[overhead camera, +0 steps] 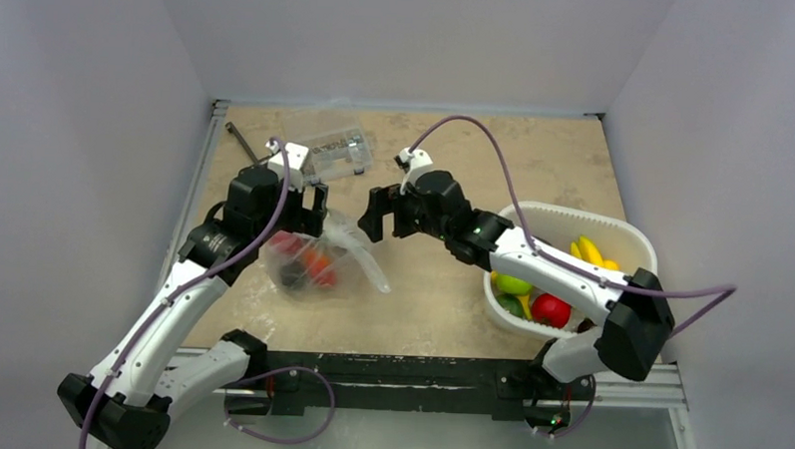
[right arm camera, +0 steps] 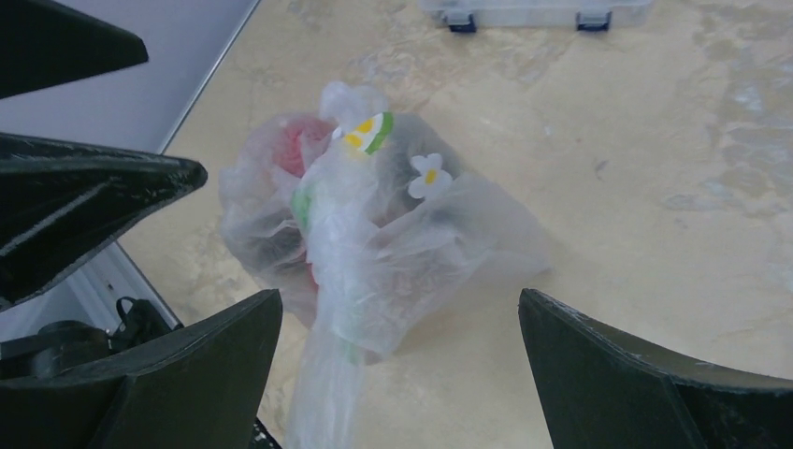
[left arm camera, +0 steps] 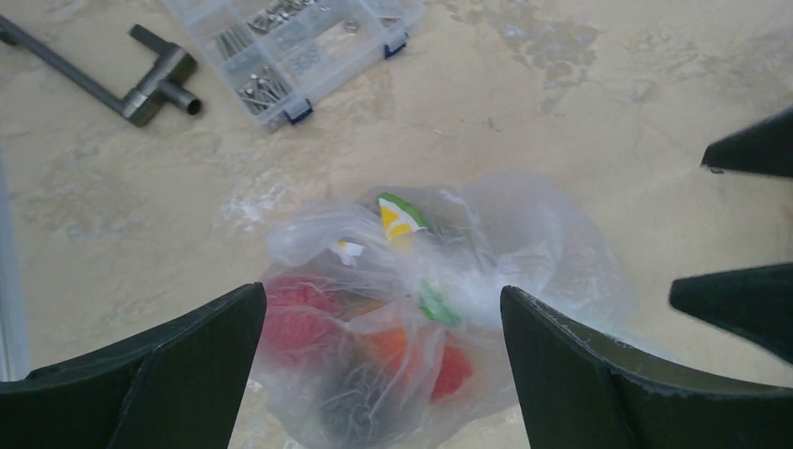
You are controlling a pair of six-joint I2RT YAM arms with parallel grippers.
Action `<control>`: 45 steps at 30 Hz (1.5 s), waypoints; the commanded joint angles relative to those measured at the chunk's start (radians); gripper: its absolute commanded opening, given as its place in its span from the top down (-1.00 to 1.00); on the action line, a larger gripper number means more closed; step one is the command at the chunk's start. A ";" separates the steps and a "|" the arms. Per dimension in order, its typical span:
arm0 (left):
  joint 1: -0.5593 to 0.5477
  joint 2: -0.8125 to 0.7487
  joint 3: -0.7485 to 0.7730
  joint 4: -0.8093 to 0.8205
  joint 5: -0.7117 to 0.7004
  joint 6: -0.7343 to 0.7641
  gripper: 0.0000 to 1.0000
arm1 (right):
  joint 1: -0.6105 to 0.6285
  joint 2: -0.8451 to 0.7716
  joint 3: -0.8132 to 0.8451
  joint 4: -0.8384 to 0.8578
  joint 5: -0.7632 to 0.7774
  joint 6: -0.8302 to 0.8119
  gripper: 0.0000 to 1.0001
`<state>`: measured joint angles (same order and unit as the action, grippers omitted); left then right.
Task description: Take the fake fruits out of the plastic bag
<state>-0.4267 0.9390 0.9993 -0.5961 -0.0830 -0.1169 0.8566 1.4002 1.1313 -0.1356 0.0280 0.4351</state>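
Observation:
The plastic bag (overhead camera: 322, 262) lies crumpled on the table at centre left, printed with citrus slices and white flowers. Inside it I see a red round fruit (left arm camera: 295, 318), an orange-red piece (left arm camera: 411, 346) and a dark grape bunch (left arm camera: 360, 402). My left gripper (overhead camera: 309, 213) is open and empty, hovering just behind the bag, which sits between its jaws in the left wrist view (left arm camera: 382, 295). My right gripper (overhead camera: 374, 216) is open and empty, to the right of the bag; the bag (right arm camera: 374, 224) and its twisted tail lie ahead of it (right arm camera: 400, 297).
A rigid clear box of small parts (overhead camera: 336, 147) and a metal T-handle tool (left arm camera: 140, 84) lie at the back left. A white basket (overhead camera: 583, 216) at the right holds a banana (overhead camera: 590, 251), a green apple (overhead camera: 512, 284) and a red fruit (overhead camera: 550, 310).

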 commanded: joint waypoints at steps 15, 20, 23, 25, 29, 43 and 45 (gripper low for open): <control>-0.062 -0.247 -0.065 0.046 0.010 0.049 -1.00 | 0.200 0.199 0.072 0.089 0.373 0.193 0.48; -0.071 -0.123 -0.042 -0.057 0.058 0.084 -1.00 | 0.186 0.171 0.049 0.106 0.343 0.214 0.85; -0.073 -0.110 -0.100 -0.023 0.067 0.067 -1.00 | 0.139 0.149 0.021 0.128 0.241 0.255 0.88; -0.075 -0.075 -0.088 -0.045 0.077 0.056 -0.99 | 0.113 0.136 0.003 0.159 0.169 0.270 0.89; -0.083 0.038 -0.066 -0.059 0.145 0.061 -0.90 | 0.096 0.140 0.018 0.164 0.063 0.259 0.87; -0.086 0.183 -0.008 -0.111 0.034 0.082 0.52 | 0.096 0.065 -0.038 0.173 0.050 0.257 0.61; -0.087 0.166 -0.004 -0.111 0.058 0.095 0.71 | 0.096 0.054 -0.050 0.178 0.071 0.245 0.42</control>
<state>-0.5076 1.1553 0.9463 -0.7204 -0.0296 -0.0555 0.9489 1.5127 1.0946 -0.0055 0.0792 0.6937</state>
